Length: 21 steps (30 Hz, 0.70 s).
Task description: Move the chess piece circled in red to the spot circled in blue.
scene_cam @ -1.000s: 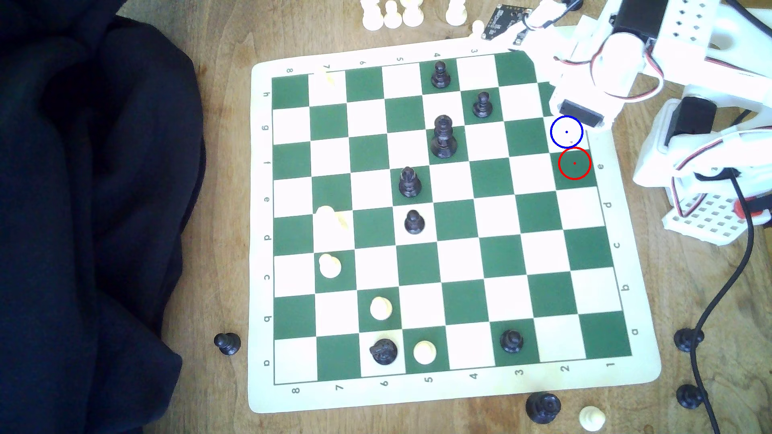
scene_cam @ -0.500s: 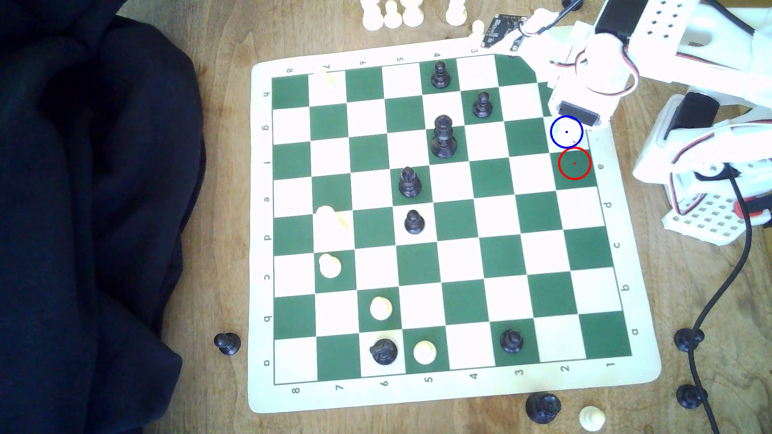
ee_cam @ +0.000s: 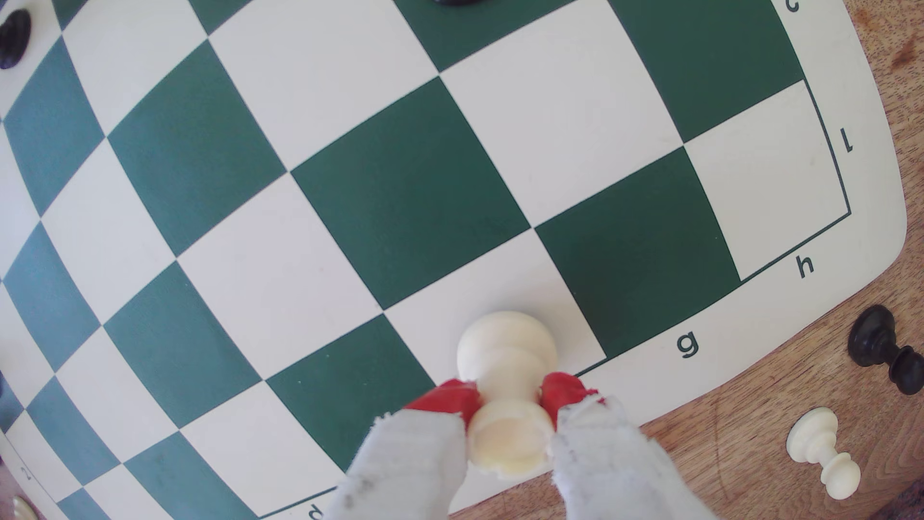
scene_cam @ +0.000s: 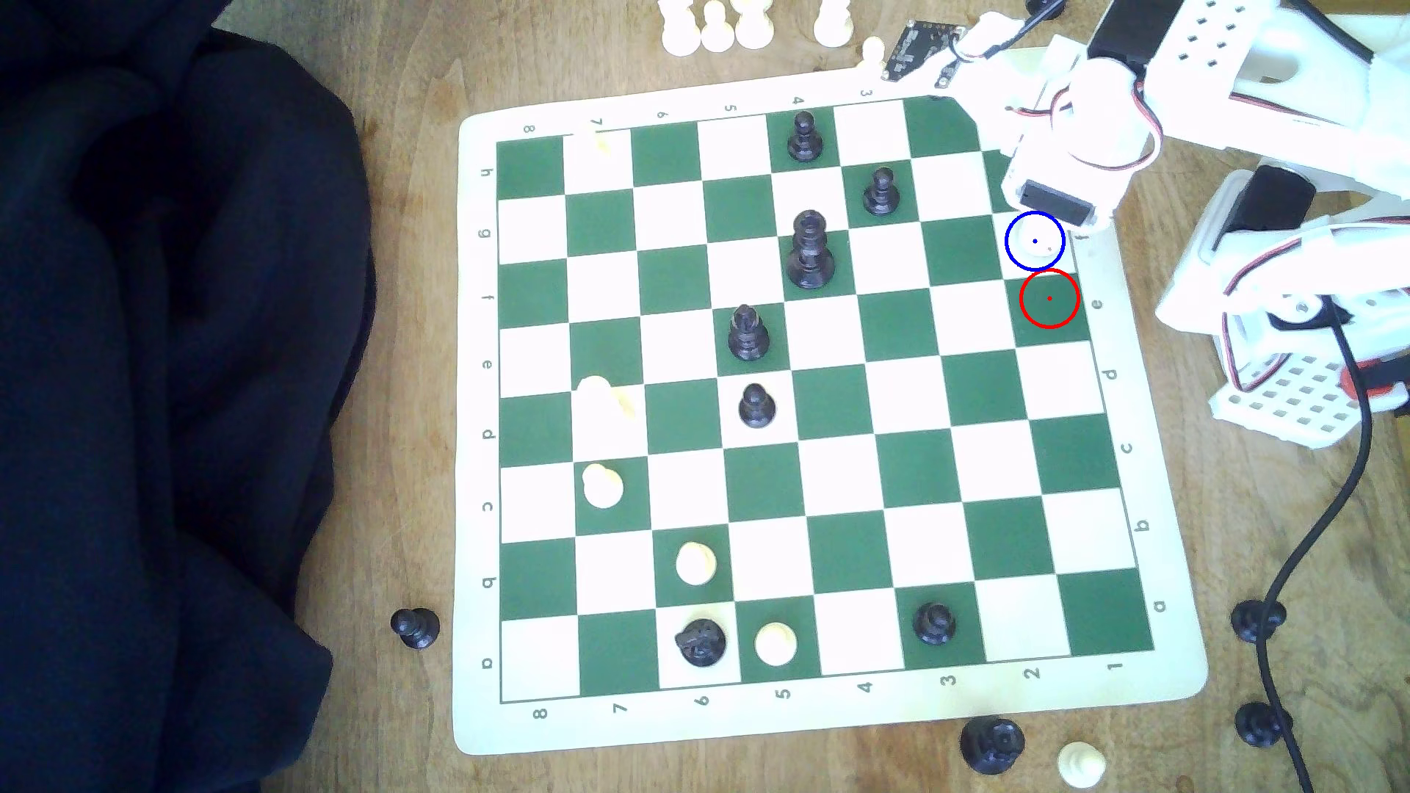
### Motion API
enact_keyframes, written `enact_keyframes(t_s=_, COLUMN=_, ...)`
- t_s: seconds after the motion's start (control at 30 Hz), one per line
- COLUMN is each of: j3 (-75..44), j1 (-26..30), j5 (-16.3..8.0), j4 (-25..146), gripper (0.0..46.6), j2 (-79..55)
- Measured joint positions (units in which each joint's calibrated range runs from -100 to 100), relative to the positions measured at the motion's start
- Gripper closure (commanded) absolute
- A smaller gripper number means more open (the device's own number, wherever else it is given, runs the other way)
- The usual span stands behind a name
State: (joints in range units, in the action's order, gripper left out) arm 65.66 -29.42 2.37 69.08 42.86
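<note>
Pawn (ee_cam: 505, 395) in hand (ee_cam: 510, 400), near border letter "g" (ee_cam: 687, 344).

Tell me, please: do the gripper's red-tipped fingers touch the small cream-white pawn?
Touching. In the wrist view the red fingertips press both sides of the small cream-white pawn's narrow neck, with no gap visible on either side.

Cream-white pawn (ee_cam: 506, 390): smooth, shiny, plastic look. Gripper (ee_cam: 510, 400): red rubbery tips, fingers (ee_cam: 405, 465) wrapped in fuzzy white cloth, frayed at edges. Chess board (ee_cam: 750, 380): thin flat mat, smooth, dull green and cream print. Table (ee_cam: 750, 440): brown wood, grain showing. Black pawn (ee_cam: 885, 350): shiny. Arm (scene_cam: 1221, 69): white hard plastic. Dark cloth (scene_cam: 152, 381): soft, folded, matt.
</note>
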Motion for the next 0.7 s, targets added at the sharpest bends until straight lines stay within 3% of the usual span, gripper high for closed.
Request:
enact_keyframes(t_s=0.4, j3=2.08, j1=0.07, j5=0.0, j4=-2.63, gripper=46.0, j2=-0.17)
enact_keyframes(t_s=0.47, j3=2.35, j1=0.07, j5=0.0, j4=-3.03, gripper=42.7, j2=-0.17)
enact_keyframes(t_s=0.53, j3=2.53, j1=0.0, j5=0.0, j4=-3.59, gripper=35.2, j2=-0.17)
enact_keyframes(t_s=0.7, j3=2.71, j1=0.0, j5=0.0, j4=-4.46, gripper=26.3, j2=-0.17)
